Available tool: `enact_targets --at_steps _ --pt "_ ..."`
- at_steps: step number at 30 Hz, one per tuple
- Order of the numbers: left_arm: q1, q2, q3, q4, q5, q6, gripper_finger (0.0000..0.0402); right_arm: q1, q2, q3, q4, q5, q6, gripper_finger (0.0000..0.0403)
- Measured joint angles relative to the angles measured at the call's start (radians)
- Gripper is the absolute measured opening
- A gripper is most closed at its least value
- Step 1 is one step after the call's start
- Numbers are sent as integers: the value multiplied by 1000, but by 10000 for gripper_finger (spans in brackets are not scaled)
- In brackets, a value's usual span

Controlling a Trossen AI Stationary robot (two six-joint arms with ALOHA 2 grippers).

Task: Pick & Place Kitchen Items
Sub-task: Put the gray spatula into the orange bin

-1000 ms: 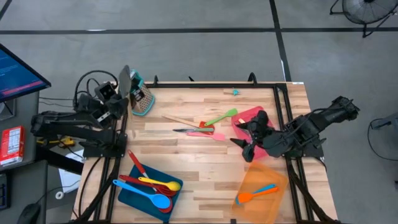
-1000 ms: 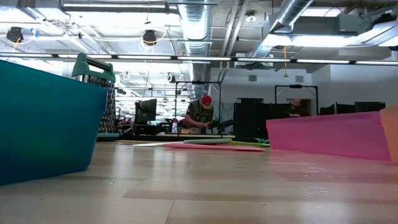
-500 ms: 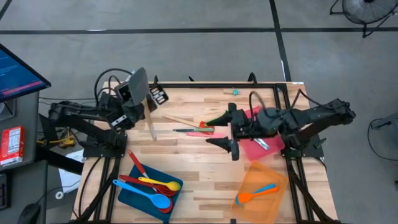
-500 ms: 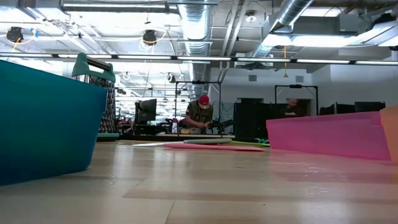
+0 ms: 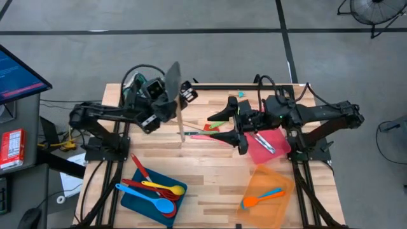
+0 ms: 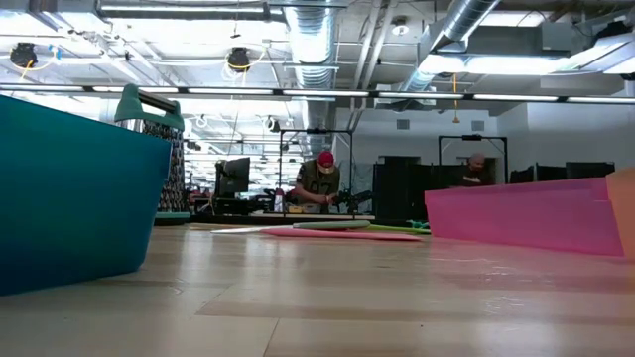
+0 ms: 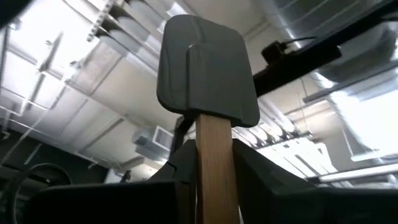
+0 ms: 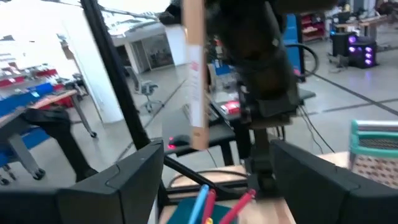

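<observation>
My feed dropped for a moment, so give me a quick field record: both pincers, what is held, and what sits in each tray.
left pincer: shut on grey-headed wooden-handled spatula, lifted above table
right pincer: open, empty, at table centre facing the spatula
blue tray: red, yellow and blue spoons
orange tray: orange-and-blue spatula
pink tray: a metal utensil

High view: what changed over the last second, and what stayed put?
The left gripper, shut on the grey wood-handled spatula, carried it from the table's left edge toward the middle. The right gripper, open and empty, swung from beside the red tray out to meet it, as if for a handover. The blue tray, orange tray and loose utensils stayed put.
</observation>
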Motion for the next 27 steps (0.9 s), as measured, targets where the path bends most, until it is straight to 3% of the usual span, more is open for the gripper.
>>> enact_targets --at_steps 6,12,17,27 --pt "-3 56 63 3 -67 -1 40 -57 1 0 -71 -20 0 286" --pt "-6 118 136 2 -83 -11 57 -118 2 0 -80 -136 0 286" --pt "-6 164 170 2 -83 -24 45 -157 3 0 -67 -257 0 286" --pt "15 240 249 4 -99 -61 56 -179 3 0 -68 -438 0 286"
